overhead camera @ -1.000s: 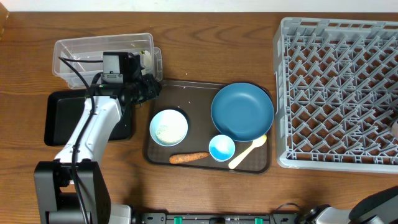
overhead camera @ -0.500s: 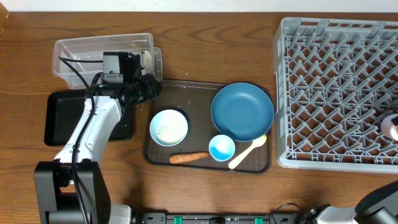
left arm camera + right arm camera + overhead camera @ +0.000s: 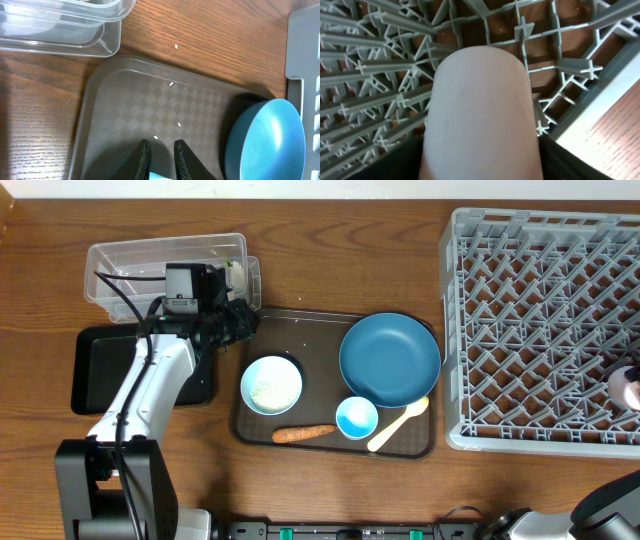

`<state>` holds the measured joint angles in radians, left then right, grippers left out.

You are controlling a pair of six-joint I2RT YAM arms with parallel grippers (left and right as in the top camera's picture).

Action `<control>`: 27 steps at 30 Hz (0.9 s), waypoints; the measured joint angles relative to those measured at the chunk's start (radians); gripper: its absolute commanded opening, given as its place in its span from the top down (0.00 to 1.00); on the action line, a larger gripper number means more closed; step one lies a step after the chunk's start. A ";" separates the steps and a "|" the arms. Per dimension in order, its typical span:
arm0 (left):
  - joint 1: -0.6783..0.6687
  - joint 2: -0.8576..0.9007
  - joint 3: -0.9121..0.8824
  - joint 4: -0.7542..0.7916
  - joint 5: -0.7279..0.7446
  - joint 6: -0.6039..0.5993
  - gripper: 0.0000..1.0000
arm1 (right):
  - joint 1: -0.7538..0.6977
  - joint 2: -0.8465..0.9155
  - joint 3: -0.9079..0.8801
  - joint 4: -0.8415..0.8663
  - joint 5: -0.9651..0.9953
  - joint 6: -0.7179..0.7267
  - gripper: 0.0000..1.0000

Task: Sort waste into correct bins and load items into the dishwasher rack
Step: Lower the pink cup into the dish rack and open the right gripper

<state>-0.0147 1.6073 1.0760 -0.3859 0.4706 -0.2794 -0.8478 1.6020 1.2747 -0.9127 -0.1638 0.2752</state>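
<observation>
Wood table (image 3: pixel 330 270): your smooth pale-pink cup (image 3: pixel 480 115) sits at the rack's (image 3: pixel 545 330) 3 o'clock. You can't tell the right gripper's hold; left gripper (image 3: pixel 162 152) barely parted, empty.

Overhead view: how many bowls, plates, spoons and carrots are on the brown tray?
Bowls: 3
Plates: 0
Spoon: 1
Carrot: 1
Total on the tray: 5
</observation>
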 measured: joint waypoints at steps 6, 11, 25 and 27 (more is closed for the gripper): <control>0.000 0.000 0.000 0.000 0.000 0.000 0.81 | 0.000 0.000 0.000 0.000 0.001 -0.006 0.09; 0.000 0.000 0.000 0.000 0.000 0.000 0.81 | 0.000 0.000 0.000 0.001 0.000 -0.008 0.14; 0.000 0.000 0.000 -0.001 -0.003 0.006 0.75 | 0.090 0.000 0.000 0.050 -0.313 -0.208 0.03; -0.001 0.000 0.000 -0.012 -0.003 0.017 0.73 | 0.150 0.000 0.000 0.061 -0.347 -0.245 0.02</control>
<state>-0.0154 1.6073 1.0760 -0.3981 0.4671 -0.2623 -0.6975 1.6020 1.2747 -0.8513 -0.5106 0.0307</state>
